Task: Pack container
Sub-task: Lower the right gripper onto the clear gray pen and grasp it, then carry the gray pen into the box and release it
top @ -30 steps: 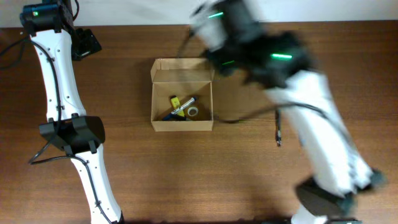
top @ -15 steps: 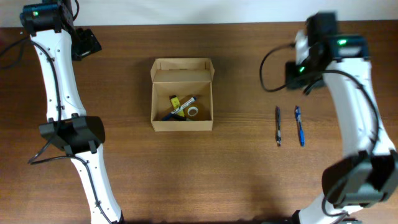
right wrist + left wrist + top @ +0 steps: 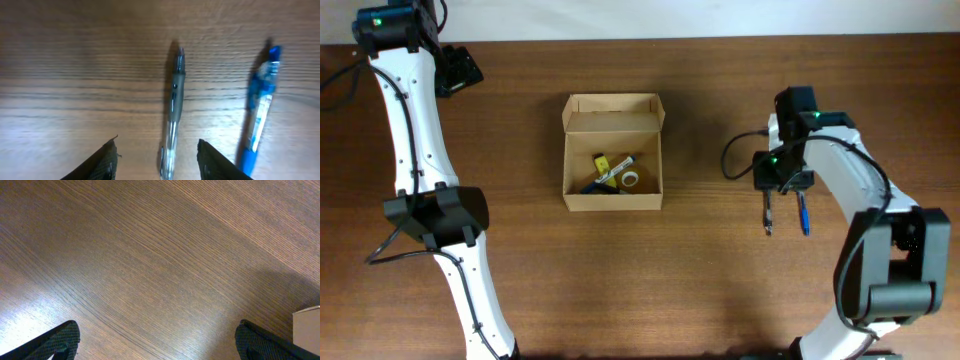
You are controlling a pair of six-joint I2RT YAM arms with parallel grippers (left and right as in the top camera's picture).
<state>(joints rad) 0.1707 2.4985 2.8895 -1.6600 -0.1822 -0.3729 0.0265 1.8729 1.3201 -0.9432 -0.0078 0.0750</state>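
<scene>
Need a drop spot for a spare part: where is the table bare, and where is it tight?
Bare: wood between the left arm and the container; between the container and the right claw; the broad strip from the container toward the arm bases. Tight: the right claw is open over the grey pen, with the blue pen beside it.

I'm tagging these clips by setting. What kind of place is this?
Probably a robot test bench or lab, not a home: a left arm and right arm at a wooden table, with an open box, a grey pen and a blue pen staged on it.
</scene>
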